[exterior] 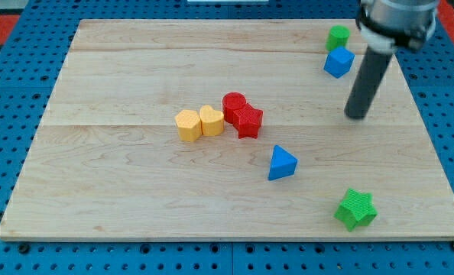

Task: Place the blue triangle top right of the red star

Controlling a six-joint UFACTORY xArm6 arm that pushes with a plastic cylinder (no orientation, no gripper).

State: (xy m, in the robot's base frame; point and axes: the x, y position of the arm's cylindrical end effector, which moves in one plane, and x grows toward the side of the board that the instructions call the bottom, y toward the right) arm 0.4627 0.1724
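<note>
The blue triangle (282, 163) lies on the wooden board (135, 191), below and to the right of the red star (249, 121). The red star touches a red round block (234, 105) at its upper left. My tip (356, 116) is the lower end of a dark rod at the view's right. It stands well to the right of the red star and above and to the right of the blue triangle, touching no block.
A yellow heart (211, 121) and a yellow hexagon-like block (187, 125) sit left of the red blocks. A blue cube (338, 62) and a green block (337, 37) sit at the top right. A green star (355, 208) lies at the bottom right.
</note>
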